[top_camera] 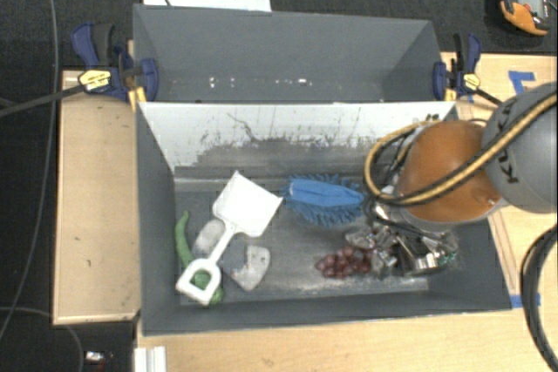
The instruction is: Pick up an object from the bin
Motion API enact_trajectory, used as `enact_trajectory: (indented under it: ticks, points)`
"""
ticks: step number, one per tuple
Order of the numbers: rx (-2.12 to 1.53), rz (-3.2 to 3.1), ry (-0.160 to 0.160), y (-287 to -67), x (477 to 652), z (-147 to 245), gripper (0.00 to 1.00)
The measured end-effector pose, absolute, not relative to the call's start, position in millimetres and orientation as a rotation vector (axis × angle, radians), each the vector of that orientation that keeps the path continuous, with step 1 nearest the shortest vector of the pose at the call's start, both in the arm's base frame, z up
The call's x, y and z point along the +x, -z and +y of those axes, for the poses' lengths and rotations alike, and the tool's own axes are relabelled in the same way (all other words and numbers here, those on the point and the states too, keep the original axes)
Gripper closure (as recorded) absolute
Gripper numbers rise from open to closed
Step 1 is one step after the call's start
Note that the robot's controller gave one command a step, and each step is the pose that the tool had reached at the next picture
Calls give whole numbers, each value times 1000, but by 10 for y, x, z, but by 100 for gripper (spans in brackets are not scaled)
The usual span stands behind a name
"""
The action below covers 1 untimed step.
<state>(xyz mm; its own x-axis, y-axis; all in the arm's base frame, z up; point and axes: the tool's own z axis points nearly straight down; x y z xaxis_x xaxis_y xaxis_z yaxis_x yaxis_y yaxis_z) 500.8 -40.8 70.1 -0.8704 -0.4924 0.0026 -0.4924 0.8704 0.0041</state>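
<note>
Gripper point(397, 255) sits low at the front right of the grey bin point(261, 144), beneath the orange wrist cover point(445, 174); whether it is open or closed cannot be told. A dark red bunch of toy grapes point(338, 263) lies on the floor just beside it, toward the view's left. A blue brush point(323, 199) lies behind the grapes. A white toy shovel point(234, 226), a green strip point(183, 244) and a pale translucent piece point(251, 266) lie farther left.
</note>
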Motion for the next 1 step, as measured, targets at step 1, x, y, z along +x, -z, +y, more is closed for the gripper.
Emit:
enact_trajectory:
  ticks: [1]
  points:
    - [798,-3037,5,-900,5006,-405,100]
